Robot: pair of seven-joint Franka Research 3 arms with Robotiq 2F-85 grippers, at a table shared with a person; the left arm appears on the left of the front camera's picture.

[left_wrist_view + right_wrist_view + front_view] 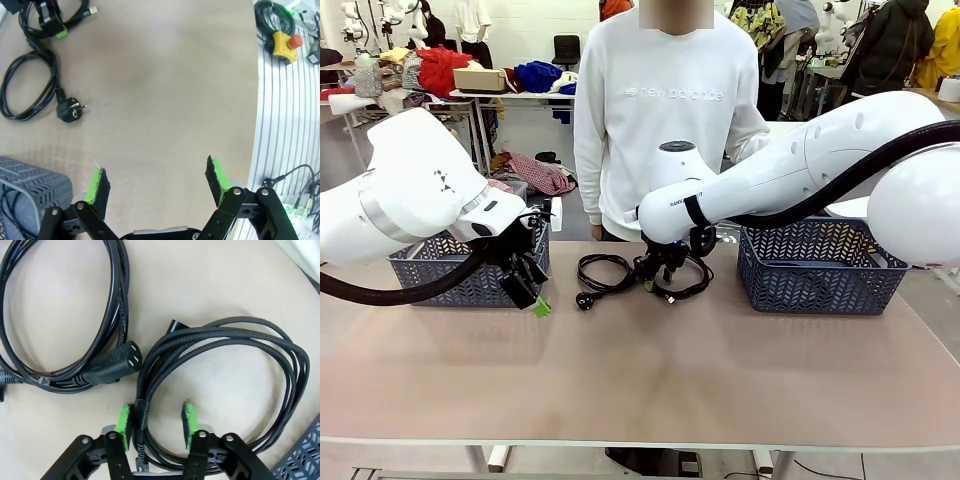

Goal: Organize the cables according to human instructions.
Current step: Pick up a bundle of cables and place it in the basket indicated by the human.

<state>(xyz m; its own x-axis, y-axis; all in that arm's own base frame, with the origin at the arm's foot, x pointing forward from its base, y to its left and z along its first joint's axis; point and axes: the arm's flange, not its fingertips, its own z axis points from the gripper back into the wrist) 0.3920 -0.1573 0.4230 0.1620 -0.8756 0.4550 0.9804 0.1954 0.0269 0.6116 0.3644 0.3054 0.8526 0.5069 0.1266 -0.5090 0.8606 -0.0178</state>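
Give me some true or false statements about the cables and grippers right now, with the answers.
The left gripper is open and empty. True.
The right gripper straddles the braided cable. True.
The smooth cable lies in a basket. False: it lies on the table beside the braided one.
The baskets are stacked. False: the left basket and right basket stand apart, cables between them.

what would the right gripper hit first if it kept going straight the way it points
Most likely the braided black cable: its strands run between the pads of the right gripper, close to one pad. The tabletop lies right behind, though depth is hard to judge.
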